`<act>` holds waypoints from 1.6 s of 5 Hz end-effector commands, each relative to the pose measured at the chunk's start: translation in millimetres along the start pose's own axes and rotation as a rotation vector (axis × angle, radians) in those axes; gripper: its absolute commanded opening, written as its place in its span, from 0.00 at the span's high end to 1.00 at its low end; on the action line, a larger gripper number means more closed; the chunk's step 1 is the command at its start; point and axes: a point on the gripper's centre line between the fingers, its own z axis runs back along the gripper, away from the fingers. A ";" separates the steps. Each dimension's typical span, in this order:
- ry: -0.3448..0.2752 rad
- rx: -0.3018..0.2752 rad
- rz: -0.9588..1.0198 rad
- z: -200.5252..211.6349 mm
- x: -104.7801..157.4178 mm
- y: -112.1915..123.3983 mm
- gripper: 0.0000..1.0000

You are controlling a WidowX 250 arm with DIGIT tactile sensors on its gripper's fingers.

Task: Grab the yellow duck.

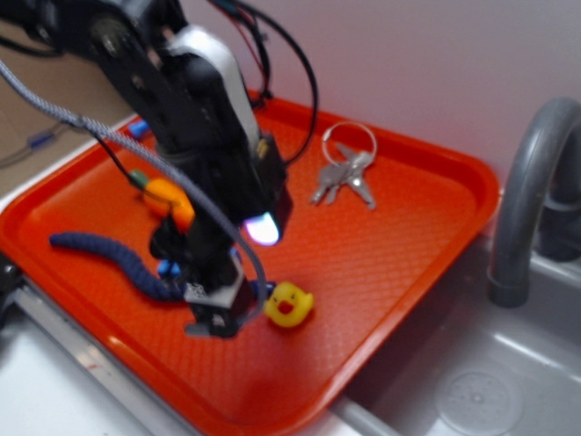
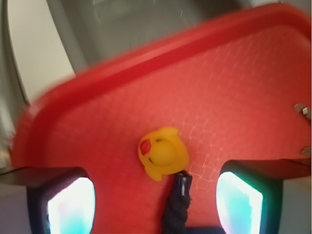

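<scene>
One Small Duck, One Open Gripper

One red tray (image 1: 399,227) fills most of both views, set beside a grey sink with a curved faucet (image 1: 531,191). Over the tray's near half hangs the black robot arm (image 1: 195,118), large and blurred in the exterior view. Along the tray's left part lies a dark blue rope (image 1: 104,250), its end reaching toward the middle. An orange carrot (image 1: 168,200) with a green top sits behind the arm, and a bunch of keys (image 1: 345,173) lies near the far rim, well apart from the work.

Smaller yet is the gripper (image 1: 218,318), low over the tray near its front edge. In the wrist view its two fingers (image 2: 70,202) stand wide apart at the bottom corners, with nothing between them; it holds nothing.

Smallest is the yellow duck (image 1: 290,304), just beside the gripper on the tray's near part. From the wrist view it lies ahead of the open jaws, roughly centred, with the rope's end touching or nearly touching it.

It is probably light, hollow and soft, so it should squash a little and may skid on the tray if nudged. The rounded body looks the best place to close on, below the head, keeping the rope end out of the pinch.
</scene>
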 end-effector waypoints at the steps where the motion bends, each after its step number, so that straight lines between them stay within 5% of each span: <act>1: -0.045 -0.074 -0.028 -23.2 7.0 -14.1 0.00; 2: -0.073 -0.097 0.007 -25.7 12.7 -13.0 1.00; 3: -0.100 -0.079 0.027 -7.6 6.5 -11.4 1.00; 5: -0.193 0.050 0.198 82.6 -26.3 14.9 1.00; 6: -0.234 0.026 0.104 89.5 -9.9 16.7 0.00; 7: -0.225 -0.044 -0.109 70.2 19.6 8.1 0.00; 8: -0.153 -0.073 -0.210 43.8 39.2 -3.7 0.00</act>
